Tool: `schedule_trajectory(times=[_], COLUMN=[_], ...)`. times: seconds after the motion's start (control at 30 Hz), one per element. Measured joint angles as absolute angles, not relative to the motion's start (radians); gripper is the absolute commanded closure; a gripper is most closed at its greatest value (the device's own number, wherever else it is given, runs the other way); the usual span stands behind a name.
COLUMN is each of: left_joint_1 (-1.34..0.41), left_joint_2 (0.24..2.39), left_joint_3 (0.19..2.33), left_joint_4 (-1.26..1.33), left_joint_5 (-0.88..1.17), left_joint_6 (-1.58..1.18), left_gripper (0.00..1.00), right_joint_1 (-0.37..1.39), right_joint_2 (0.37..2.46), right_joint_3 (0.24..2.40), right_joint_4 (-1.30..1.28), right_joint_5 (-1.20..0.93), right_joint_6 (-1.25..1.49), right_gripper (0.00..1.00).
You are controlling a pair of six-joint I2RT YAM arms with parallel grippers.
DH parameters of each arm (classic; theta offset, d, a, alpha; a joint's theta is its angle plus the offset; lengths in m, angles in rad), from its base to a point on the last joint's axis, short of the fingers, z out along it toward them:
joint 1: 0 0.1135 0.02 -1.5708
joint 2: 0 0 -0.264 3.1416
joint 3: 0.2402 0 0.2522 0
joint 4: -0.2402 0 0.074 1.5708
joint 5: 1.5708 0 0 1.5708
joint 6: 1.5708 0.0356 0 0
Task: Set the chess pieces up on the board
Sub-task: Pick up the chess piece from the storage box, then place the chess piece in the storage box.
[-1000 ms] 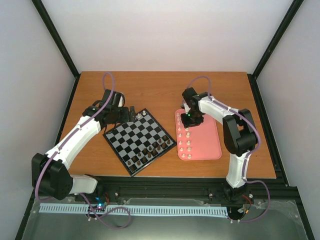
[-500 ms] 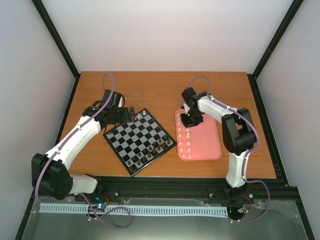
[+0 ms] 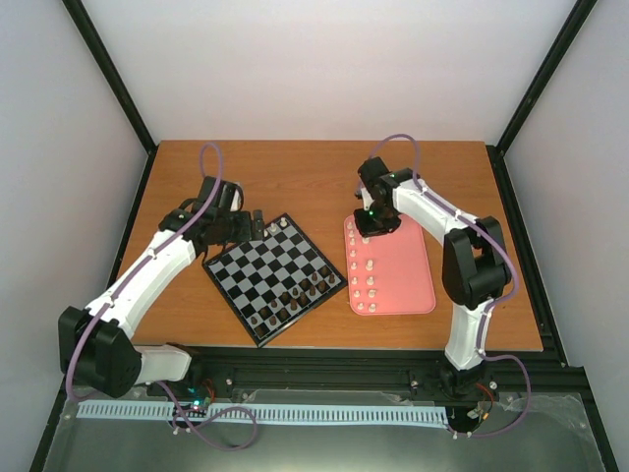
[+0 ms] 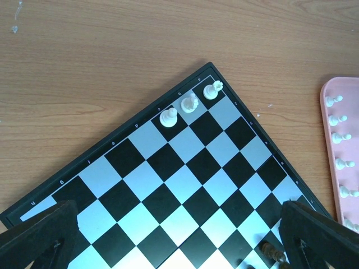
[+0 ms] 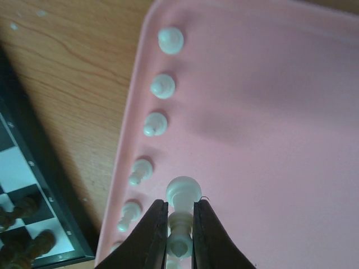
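— On the left side of the wooden table [image 3: 295,172], what is the arm doing?

— Its left gripper [image 3: 256,223] hovers at the far left edge of the chessboard [image 3: 257,273]. The jaws are spread wide and hold nothing.

— And on the chessboard itself?

— Three white chess pieces [image 4: 190,103] stand side by side on the squares at the far corner. A cluster of dark brown pieces [image 3: 295,300] sits along the near right edge. The squares between them are bare.

— What lies further right?

— A pink tray [image 3: 405,275] lies just beside the chessboard. A row of white pieces [image 3: 371,280] runs down its left edge.

— And the arm on that side?

— The right gripper [image 5: 179,224] is over the far left part of the pink tray, at the top of that row. Its fingers are almost closed, pinching one white piece [image 5: 183,191] between them. That piece is lifted clear of the tray.
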State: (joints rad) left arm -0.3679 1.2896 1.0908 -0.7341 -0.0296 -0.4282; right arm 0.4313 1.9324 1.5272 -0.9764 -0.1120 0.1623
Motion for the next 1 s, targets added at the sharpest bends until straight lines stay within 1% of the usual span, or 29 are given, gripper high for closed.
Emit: schedule_trajectory(times=[0.2, 0.43, 0.63, 0.9, 0.93, 1.0], left_joint_1=[-0.368, -0.368, -0.368, -0.368, -0.368, -0.368], left_joint_2=[1.280, 1.271, 1.265, 1.265, 1.265, 1.265], left_joint_3=[1.090, 1.089, 1.089, 1.089, 1.089, 1.089], left_joint_4=[-0.735, -0.735, -0.738, -0.752, -0.755, -0.757], left_joint_5=[-0.030, -0.030, -0.030, -0.030, -0.030, -0.030], left_joint_6=[-0.422, -0.422, -0.422, -0.422, -0.422, -0.422], left_gripper=[0.00, 0.00, 0.00, 0.00, 0.00, 0.00], right_joint_1=[0.432, 0.432, 0.431, 0.432, 0.432, 0.431], right_joint_2=[1.917, 1.937, 1.977, 2.008, 2.011, 2.016], right_joint_3=[1.578, 1.575, 1.567, 1.542, 1.538, 1.531], right_joint_4=[-0.994, -0.995, -0.961, -0.921, -0.919, -0.915], right_joint_5=[-0.098, -0.019, 0.007, 0.012, 0.012, 0.012], right_joint_6=[0.162, 0.162, 0.162, 0.162, 0.162, 0.161], right_gripper=[0.93, 0.93, 0.93, 0.89, 0.88, 0.82])
